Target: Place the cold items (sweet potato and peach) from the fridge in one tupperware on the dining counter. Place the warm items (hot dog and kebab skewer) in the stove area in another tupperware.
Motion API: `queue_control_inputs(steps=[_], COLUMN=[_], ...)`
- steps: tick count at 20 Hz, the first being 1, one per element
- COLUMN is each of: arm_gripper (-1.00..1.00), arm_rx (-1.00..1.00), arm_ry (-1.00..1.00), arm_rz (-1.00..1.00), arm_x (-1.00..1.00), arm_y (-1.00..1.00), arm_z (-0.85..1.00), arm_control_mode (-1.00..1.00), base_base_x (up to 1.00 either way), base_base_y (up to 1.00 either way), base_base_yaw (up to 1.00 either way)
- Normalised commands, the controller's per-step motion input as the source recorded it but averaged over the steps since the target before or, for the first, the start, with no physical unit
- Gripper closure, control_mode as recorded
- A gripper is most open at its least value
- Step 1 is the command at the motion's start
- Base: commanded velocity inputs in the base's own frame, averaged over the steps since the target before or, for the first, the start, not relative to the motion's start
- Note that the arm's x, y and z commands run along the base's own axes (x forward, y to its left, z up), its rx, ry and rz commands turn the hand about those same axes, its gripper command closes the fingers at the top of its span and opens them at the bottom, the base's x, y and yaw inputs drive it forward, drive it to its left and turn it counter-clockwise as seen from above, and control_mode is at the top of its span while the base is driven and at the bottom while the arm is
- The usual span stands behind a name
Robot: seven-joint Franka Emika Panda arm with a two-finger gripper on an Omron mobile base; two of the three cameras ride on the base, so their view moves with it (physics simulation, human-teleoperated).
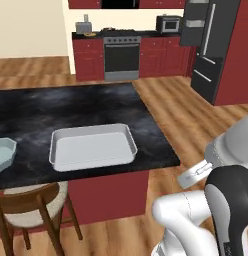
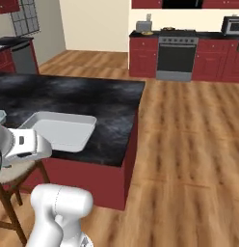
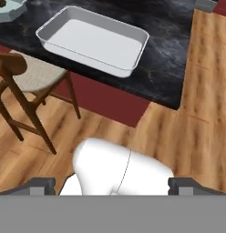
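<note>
While the gripper hangs low beside the dining counter with its jaws spread wide and nothing between them, a white tupperware sits empty near the counter's near edge. A pale blue tupperware lies at its left, above a wooden stool.
</note>
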Motion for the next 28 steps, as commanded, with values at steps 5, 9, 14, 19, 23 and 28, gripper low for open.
queue_control_inputs(steps=[5,9,14,19,23,28], arm_gripper=[-1.0,-1.0,-1.0,-1.0,-1.0,-1.0], arm_rx=[0.0,0.0,0.0,0.0,0.0,0.0], arm_ry=[0.0,0.0,0.0,0.0,0.0,0.0], arm_rz=[0.0,0.0,0.0,0.0,0.0,0.0], arm_x=[0.0,0.0,0.0,0.0,0.0,0.0], arm_y=[0.0,0.0,0.0,0.0,0.0,0.0], arm_z=[0.0,0.0,0.0,0.0,0.0,0.0], arm_control_mode=[1.0,1.0,1.0,1.0,1.0,1.0], base_base_x=[0.63,0.89,0.98,1.0,1.0,1.0], base_base_y=[-1.0,-1.0,-1.0,-0.99,-0.56,-0.17], base_base_yaw=[0.0,0.0,0.02,0.02,-0.01,-0.05])
